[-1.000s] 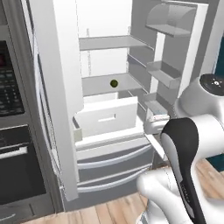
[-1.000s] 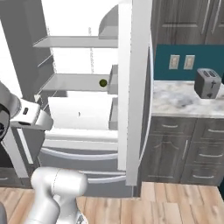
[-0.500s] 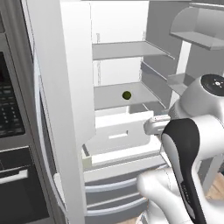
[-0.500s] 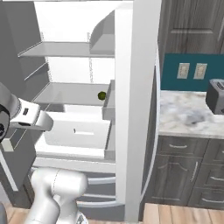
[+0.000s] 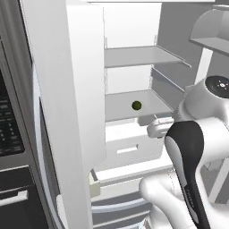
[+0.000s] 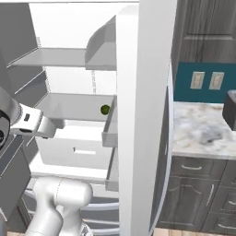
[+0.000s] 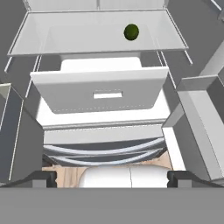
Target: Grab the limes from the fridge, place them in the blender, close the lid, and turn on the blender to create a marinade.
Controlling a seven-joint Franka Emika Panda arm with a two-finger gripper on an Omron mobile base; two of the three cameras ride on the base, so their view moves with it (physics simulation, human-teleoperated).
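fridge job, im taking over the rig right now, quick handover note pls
Gripper: open, empty, aimed at the open fridge, well short of the shelves.
Lime: one in sight, on the grey shelf above the white drawer, which stands pulled out.
Done: fridge door open.
Left: reach in and grab the lime, load the blender, close the lid, switch it on.

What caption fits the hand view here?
Open gripper faces the open fridge: one lime on the shelf above the white drawer.
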